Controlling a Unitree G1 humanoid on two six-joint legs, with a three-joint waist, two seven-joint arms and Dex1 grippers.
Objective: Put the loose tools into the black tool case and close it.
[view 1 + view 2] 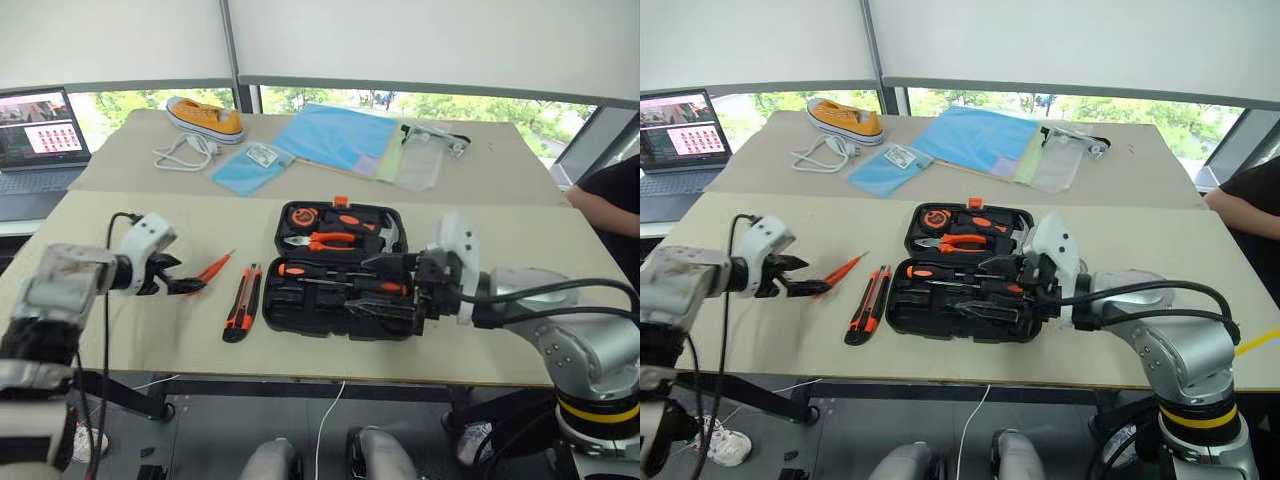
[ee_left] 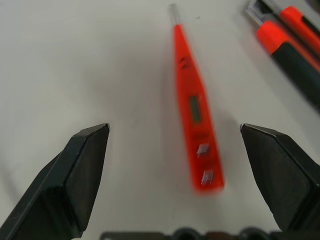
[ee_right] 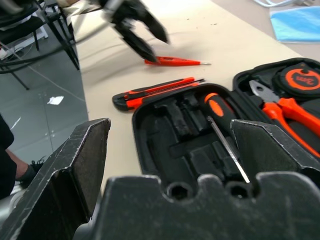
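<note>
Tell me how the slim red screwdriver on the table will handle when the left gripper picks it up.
The red screwdriver looks rigid and probably light, being slim plastic. Its rounded, tapering body may roll or pivot if nudged. The open left gripper straddles it, so a centred close seems likely to hold.

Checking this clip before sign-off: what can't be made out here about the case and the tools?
- Right part of the open case: in both eye views the right gripper and its arm cover it, so the tools seated there can't be counted.
- Right wrist view: the fingers cover the case's near edge.
- Knife: cut off by the left wrist view's edge.
- Red screwdriver: blurred, markings unreadable.
</note>
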